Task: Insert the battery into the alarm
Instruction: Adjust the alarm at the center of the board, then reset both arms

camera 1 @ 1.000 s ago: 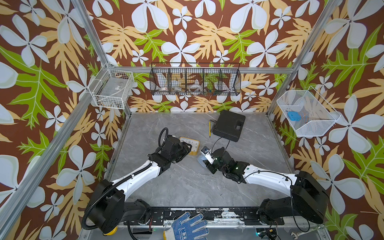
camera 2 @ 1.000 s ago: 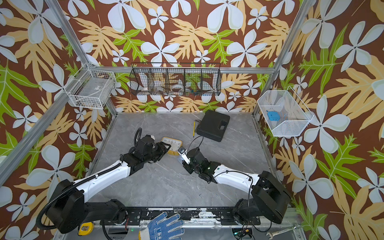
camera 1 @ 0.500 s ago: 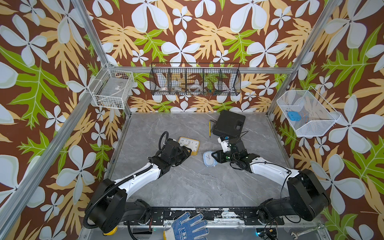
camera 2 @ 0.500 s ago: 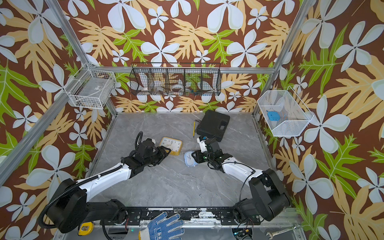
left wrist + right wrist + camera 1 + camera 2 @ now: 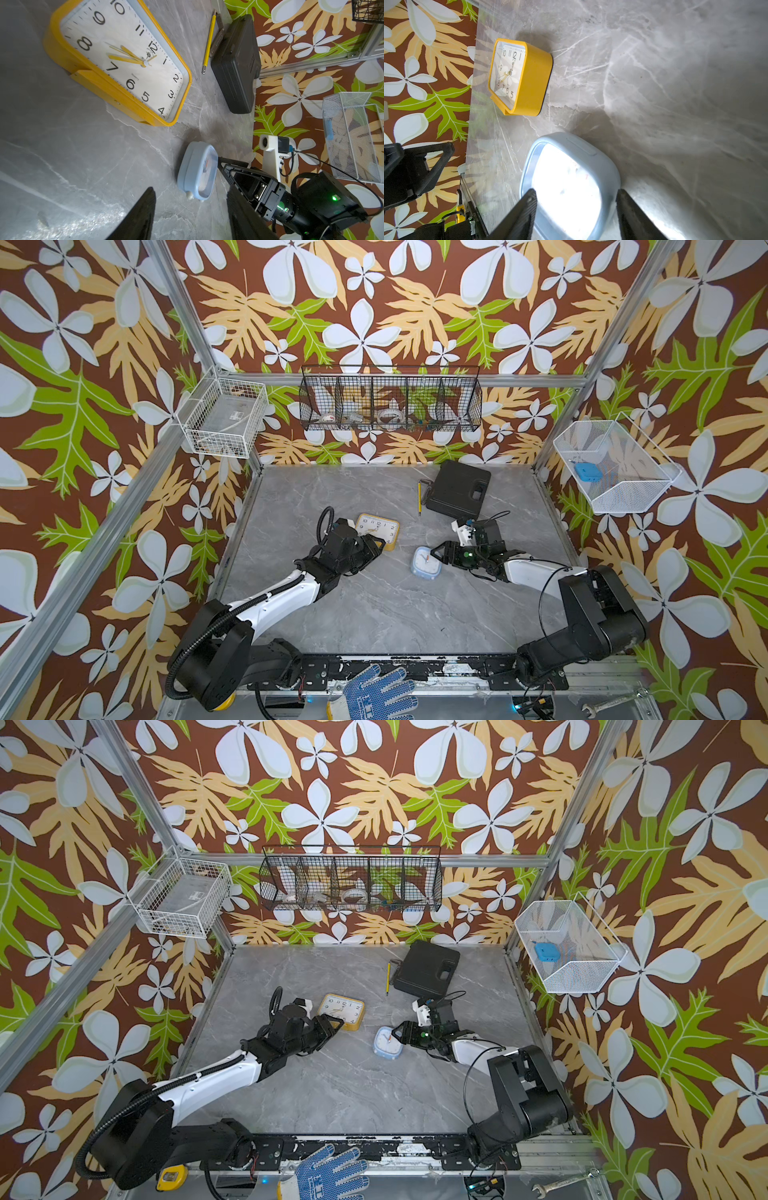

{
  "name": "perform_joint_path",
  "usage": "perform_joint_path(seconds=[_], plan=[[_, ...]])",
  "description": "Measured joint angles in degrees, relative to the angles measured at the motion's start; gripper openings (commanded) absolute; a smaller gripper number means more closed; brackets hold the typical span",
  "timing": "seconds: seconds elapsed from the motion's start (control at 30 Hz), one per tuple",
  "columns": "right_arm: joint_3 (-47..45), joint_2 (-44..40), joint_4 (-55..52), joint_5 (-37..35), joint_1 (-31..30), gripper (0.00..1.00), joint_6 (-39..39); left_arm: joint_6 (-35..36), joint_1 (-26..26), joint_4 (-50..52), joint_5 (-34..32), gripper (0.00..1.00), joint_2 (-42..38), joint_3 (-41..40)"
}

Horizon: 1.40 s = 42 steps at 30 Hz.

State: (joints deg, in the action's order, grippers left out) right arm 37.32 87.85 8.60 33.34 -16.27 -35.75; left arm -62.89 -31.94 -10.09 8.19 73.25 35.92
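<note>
The small light-blue alarm (image 5: 426, 565) (image 5: 387, 1044) lies face up on the grey table, in the middle. My right gripper (image 5: 435, 551) (image 5: 576, 192) is open at its right edge, and the two fingers stand apart on either side of the clock's near rim (image 5: 571, 180). My left gripper (image 5: 376, 549) (image 5: 190, 192) is open and empty, just in front of a larger yellow clock (image 5: 378, 529) (image 5: 124, 60). In the left wrist view the alarm (image 5: 197, 172) lies beyond the fingers. The battery is not in view.
A black case (image 5: 459, 489) and a yellow pencil (image 5: 419, 497) lie at the back of the table. Wire baskets hang on the left (image 5: 222, 418), back (image 5: 390, 400) and right (image 5: 615, 466) walls. A blue glove (image 5: 376, 695) lies on the front rail.
The right gripper carried the blue alarm a little to the right, laid it face up on the table and opened. The left arm has hardly moved.
</note>
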Motion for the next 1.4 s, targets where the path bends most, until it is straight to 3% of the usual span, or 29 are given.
perform_joint_path(seconds=[0.2,0.37,0.4,0.5,0.57,0.63,0.73,0.8,0.9,1.0,1.23,1.33,1.4], plan=[[2.34,-0.66,-3.43,0.57,2.29,0.78,1.18,2.97,0.15,-0.44,0.0,0.57,-1.97,0.02],[5.99,-10.54,-10.47,-5.9,2.29,0.93,8.48,12.5,0.37,3.61,-8.41,0.59,-8.76,0.92],[5.95,-13.44,-11.54,-9.07,2.45,0.98,10.64,15.32,0.79,4.52,-10.93,0.6,-9.92,1.01],[2.95,-22.32,-13.35,-20.44,3.93,0.99,16.24,23.1,3.54,7.45,-17.9,0.65,-12.04,0.52],[-0.39,-27.67,-13.16,-29.14,5.4,1.0,18.51,28.37,5.14,8.9,-23.76,0.82,-13.44,-0.85],[-5.81,-32.46,-8.9,-39.26,7.23,1.0,20.5,33.44,5.7,8.63,-31.39,0.93,-15.63,-3.54],[-15.89,-34.51,0.76,-47.87,12.13,0.99,21.64,41.18,7.76,0.57,-40.54,0.97,-19.1,-12.2],[-20.68,-31.65,7.28,-51.17,14.84,1.0,21.57,44.57,11.04,-4.24,-42.53,0.98,-20.2,-17.22],[-24.79,-26.21,17.62,-51.67,15.78,1.0,21.7,49.42,14.97,-18.82,-43.6,1.0,-21.14,-24.33],[-27.06,-21.51,28.11,-51.41,15.98,1.0,22.75,53.53,17.18,-31.95,-40.37,1.0,-17.81,-30.05],[-27.91,-11.47,48.46,-46.4,15.96,1.0,27.08,61.46,18.82,-53.92,-32.11,1.0,-4.42,-32.89],[-27.43,-5.92,52.7,-43.8,15.37,1.0,28.79,63.1,19.85,-63.58,-31.1,1.0,4.68,-34.93],[-25.44,-4.55,52.46,-41.75,14.16,1.0,30.53,63.08,20.37,-65.26,-31.3,1.0,5.4,-34.21]])
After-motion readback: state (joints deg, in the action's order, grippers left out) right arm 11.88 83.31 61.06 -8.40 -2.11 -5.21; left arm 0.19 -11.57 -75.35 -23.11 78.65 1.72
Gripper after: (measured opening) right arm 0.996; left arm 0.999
